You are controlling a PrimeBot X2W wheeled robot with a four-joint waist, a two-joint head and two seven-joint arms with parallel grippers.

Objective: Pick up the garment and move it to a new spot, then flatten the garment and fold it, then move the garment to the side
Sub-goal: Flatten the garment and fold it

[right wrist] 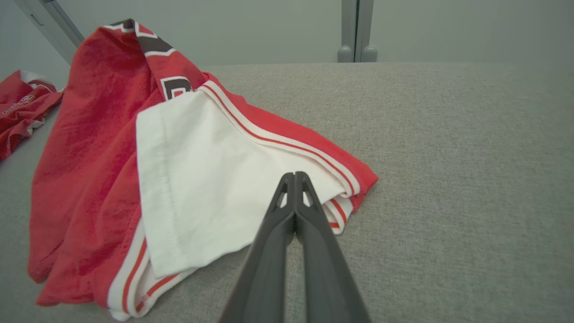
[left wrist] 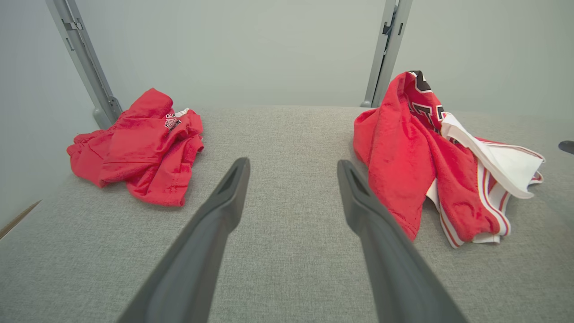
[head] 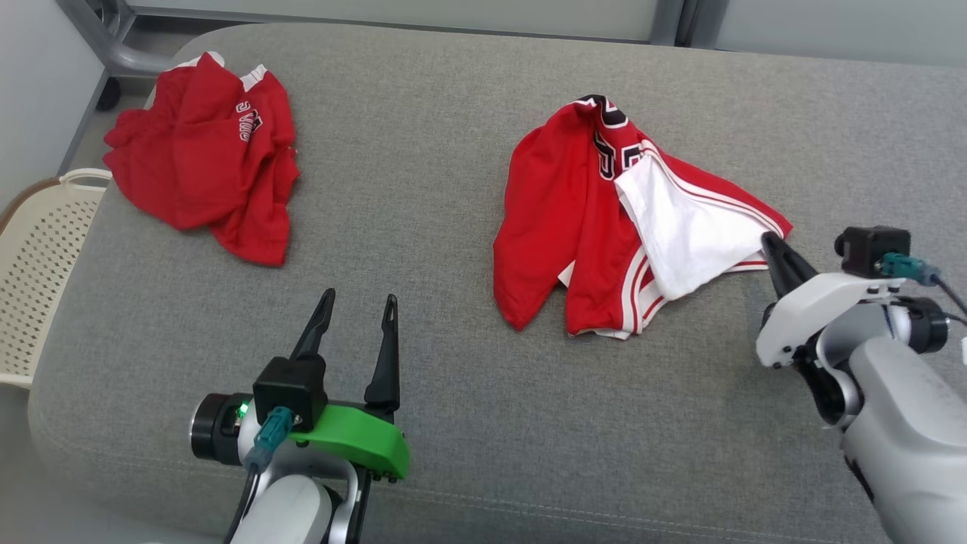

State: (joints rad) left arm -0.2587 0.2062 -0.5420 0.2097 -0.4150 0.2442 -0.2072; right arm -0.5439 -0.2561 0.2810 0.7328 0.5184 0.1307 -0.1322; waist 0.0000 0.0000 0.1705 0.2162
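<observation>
While the right gripper [right wrist: 294, 176] sits closed at the white-lined corner of the garment [head: 559, 227] — probably to tug it flat — the left gripper [head: 359, 298] hangs spread open nearby, free to help.

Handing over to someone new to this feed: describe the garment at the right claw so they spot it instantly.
Two red garments lie on the grey cushioned surface. Take the right-hand garment, with the shut right claw at its corner. Unlike the crumpled heap at far left, it shows a big white panel and striped trim.
</observation>
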